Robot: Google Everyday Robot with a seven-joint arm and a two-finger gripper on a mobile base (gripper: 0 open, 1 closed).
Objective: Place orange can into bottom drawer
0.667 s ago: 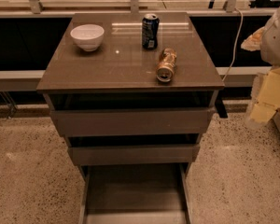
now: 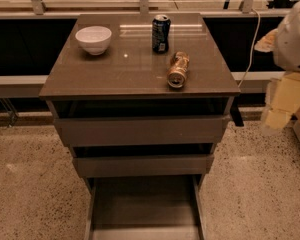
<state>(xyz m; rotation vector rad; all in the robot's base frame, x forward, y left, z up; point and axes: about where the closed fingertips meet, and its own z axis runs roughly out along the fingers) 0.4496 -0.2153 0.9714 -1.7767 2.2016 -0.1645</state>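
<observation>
The orange can (image 2: 178,69) lies on its side on the cabinet top (image 2: 115,74), right of centre near the front edge, with its silver end facing forward. The bottom drawer (image 2: 145,209) is pulled out toward me at the bottom of the view, and its flat dark floor is bare. My gripper (image 2: 282,101), pale yellow under a white arm, hangs at the right edge of the view. It is beside and right of the cabinet, apart from the can and holding nothing that I can see.
A dark blue can (image 2: 161,33) stands upright behind the orange can. A white bowl (image 2: 94,39) sits at the top's left rear. The two upper drawers (image 2: 140,130) are slightly ajar. A railing and a cable run behind the cabinet. Speckled floor lies on both sides.
The view has not shifted. The orange can keeps its place, and the gripper has moved slightly.
</observation>
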